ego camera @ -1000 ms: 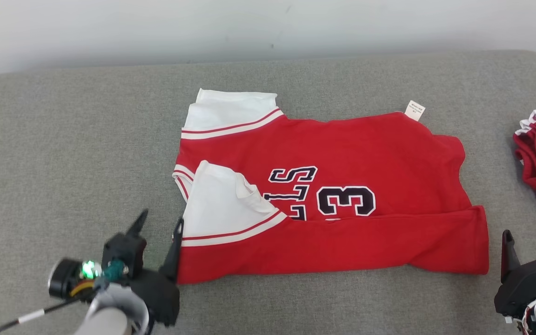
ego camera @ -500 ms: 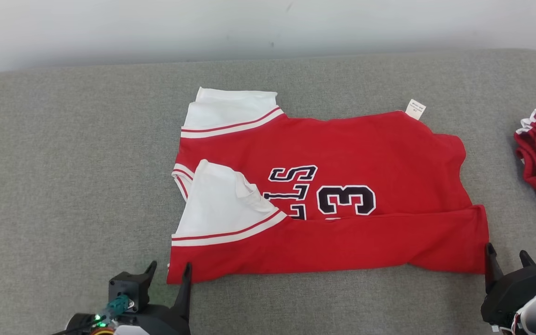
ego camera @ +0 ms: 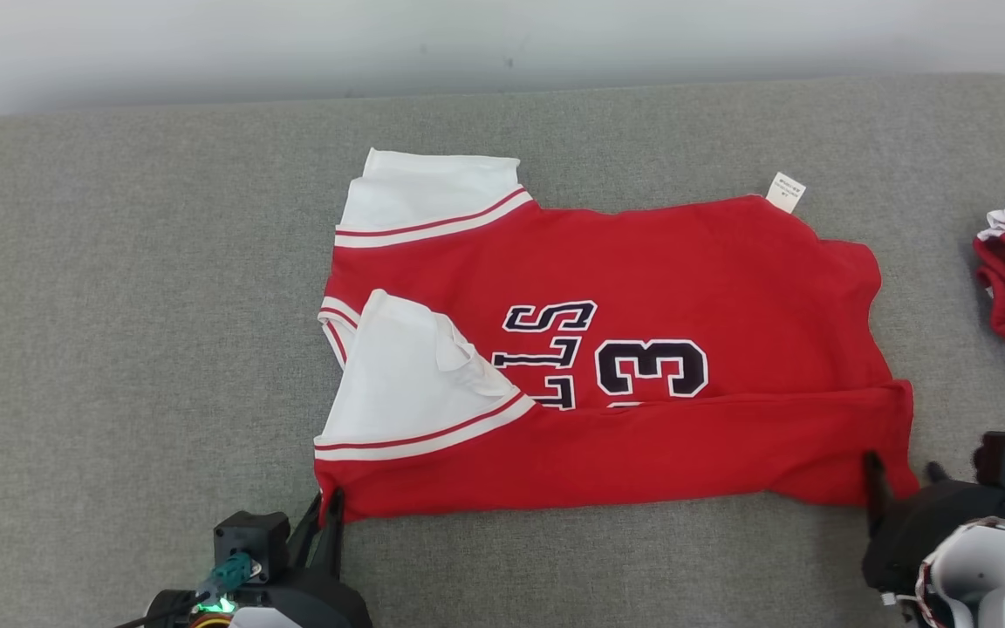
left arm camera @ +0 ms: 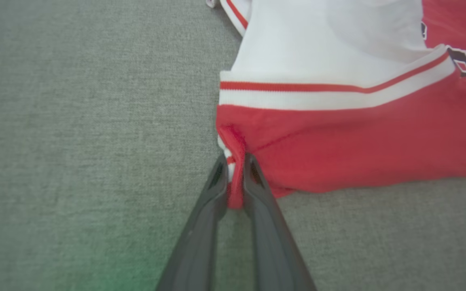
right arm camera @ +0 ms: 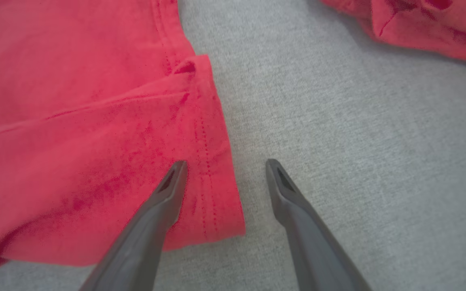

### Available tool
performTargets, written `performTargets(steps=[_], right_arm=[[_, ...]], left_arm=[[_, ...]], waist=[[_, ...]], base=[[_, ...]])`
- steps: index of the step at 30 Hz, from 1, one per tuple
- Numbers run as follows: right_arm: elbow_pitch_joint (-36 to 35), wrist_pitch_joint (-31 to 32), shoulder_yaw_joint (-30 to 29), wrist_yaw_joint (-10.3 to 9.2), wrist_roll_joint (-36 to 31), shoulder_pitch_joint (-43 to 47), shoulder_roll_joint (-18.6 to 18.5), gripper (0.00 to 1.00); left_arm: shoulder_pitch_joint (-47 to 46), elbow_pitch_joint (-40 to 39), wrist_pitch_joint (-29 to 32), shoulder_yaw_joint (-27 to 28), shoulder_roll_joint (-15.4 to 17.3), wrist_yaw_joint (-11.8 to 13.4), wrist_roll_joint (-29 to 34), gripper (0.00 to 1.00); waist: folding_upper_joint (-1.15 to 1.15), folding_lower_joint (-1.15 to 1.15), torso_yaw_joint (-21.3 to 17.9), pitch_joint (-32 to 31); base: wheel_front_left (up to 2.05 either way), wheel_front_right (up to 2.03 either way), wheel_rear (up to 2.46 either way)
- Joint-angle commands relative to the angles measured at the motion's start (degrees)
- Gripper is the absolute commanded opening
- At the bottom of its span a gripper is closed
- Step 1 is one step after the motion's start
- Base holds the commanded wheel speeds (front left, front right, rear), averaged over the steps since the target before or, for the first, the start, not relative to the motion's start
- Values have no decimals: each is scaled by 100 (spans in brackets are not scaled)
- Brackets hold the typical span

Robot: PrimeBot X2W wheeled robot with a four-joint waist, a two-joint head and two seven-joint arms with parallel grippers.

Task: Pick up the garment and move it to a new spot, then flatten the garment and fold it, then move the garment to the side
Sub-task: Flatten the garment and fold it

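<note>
Left jaws: yours are pinched together on the front left corner of the red short-sleeved jersey (ego camera: 642, 279) with white sleeves and dark lettering.
Right jaws: yours stand wide apart and hold nothing. One finger (right arm camera: 164, 198) is over the jersey's front right corner, the other over bare cloth.
Jersey: flat, its front edge folded over, midway across the grey fabric-covered worktop (ego camera: 119, 305).
</note>
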Motion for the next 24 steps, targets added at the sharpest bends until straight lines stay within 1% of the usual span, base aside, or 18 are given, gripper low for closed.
performTargets(steps=[1,2,5,9,10,11,12,17,21,24], right_arm=[[98,106,73,-15,-17,-39,21,100],[162,198,124,-15,-24,-49,21,100],[335,481,227,-15,-72,-63,29,100],[444,735,259,-15,-24,-73,35,100],[453,795,298,-15,-2,-62,40,72],[431,825,308,-15,22,-53,44,19],[394,832,318,-15,33,-43,43,0],[145,803,163,-15,43,64,21,0],[-193,743,-11,-16,87,144,14,0],[-427,741,-117,-16,92,258,12,0]], left_arm=[[60,146,32,-35,-41,-15,-40,0],[54,195,21,-28,-39,-43,-63,0],[39,308,-54,24,-46,-27,-95,0],[17,403,-119,50,-25,-52,-96,0],[14,417,-131,41,-31,-63,-94,0],[16,424,-135,28,-41,-85,-95,0],[12,423,-146,7,-42,-117,-82,0],[81,393,-96,-102,-22,-239,-71,0],[210,197,-30,-92,121,-246,-147,0],[347,-116,59,-50,299,-176,-205,0]], waist=[[0,0,8,10],[0,0,16,16],[0,0,51,31],[0,0,98,45],[0,0,109,44],[0,0,118,43],[0,0,125,39],[0,0,125,-25],[0,0,86,-112],[0,0,56,-179]], base=[[0,0,0],[0,0,0],[0,0,0],[0,0,0],[0,0,0],[0,0,0],[0,0,0],[0,0,0],[0,0,0],[0,0,0]])
